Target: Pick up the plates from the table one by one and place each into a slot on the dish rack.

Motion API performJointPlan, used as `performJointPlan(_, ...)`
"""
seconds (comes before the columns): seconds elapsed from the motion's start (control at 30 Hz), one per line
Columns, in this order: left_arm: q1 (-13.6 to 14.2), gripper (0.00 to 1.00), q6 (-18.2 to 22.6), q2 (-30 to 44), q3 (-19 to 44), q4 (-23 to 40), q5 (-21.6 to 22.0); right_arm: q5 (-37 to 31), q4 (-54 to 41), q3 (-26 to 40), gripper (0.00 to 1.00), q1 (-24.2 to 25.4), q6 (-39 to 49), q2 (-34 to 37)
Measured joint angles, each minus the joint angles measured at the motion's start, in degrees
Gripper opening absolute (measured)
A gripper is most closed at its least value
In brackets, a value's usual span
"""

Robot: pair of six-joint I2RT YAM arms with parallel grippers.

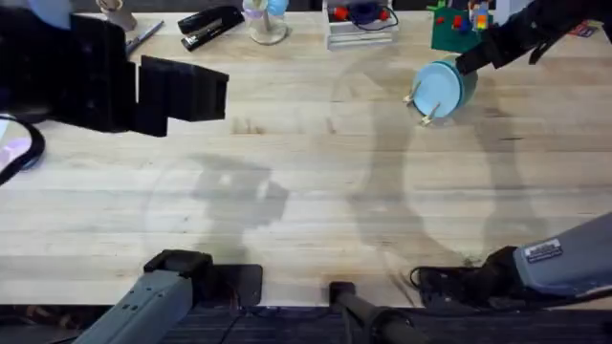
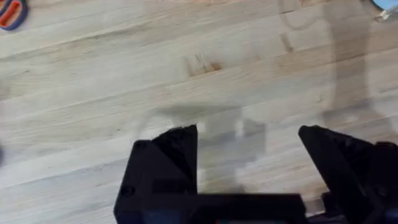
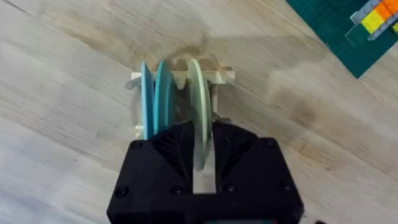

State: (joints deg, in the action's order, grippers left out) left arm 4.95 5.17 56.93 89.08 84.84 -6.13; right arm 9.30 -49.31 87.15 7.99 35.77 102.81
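Note:
The small wooden dish rack (image 3: 221, 76) stands on the table (image 3: 74, 112) with three plates upright in its slots. Two of them are a light-blue plate (image 3: 144, 93) and a teal plate (image 3: 163, 93). The third is a pale green plate (image 3: 198, 93), and my right gripper (image 3: 204, 152) is shut on its edge. From overhead the rack (image 1: 426, 107) with its plates (image 1: 442, 88) sits at the far right, and the right gripper (image 1: 470, 63) reaches in from behind. My left gripper (image 2: 249, 146) hangs open over bare wood, and overhead it looms dark at the far left (image 1: 196, 91).
Along the far edge lie a black stapler (image 1: 210, 24), a cup (image 1: 268, 24), a clear tray (image 1: 359, 27) and a green baseplate with bricks (image 1: 459, 29). A pair of orange-handled scissors (image 2: 9, 12) lies near the left arm. Bare planks span the middle.

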Motion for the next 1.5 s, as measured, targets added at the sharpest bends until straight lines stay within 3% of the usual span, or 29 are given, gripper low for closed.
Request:
performJointPlan(0.13,0.00,0.993,0.00,0.00,0.00,0.00,0.00,-0.32,-0.05,-0.04,0.214,0.00,0.00,-1.75)
performJointPlan(0.33,0.00,0.993,0.01,0.00,0.00,0.00,0.00,-1.80,-0.10,-0.04,0.374,0.00,-1.37,-10.86)
performJointPlan(0.43,0.00,0.993,0.01,0.00,0.00,0.00,0.01,-2.43,-0.70,-0.04,0.600,0.00,-3.13,-15.22)
performJointPlan(0.53,0.00,0.994,0.02,0.02,0.00,0.00,0.00,-2.71,-3.04,-0.04,0.961,0.00,-4.60,-19.03)
performJointPlan(0.57,0.00,0.994,0.02,0.00,0.00,0.01,0.00,-2.75,-4.10,-0.04,0.984,0.00,-5.24,-20.18)
performJointPlan(1.03,0.00,0.993,0.02,0.00,0.00,0.46,0.00,-2.91,-18.23,-0.04,0.995,0.00,-11.63,-38.25)
performJointPlan(1.5,0.00,0.993,0.01,0.00,0.00,0.42,0.00,-2.91,-19.23,-0.04,0.995,0.00,-13.08,-47.37)
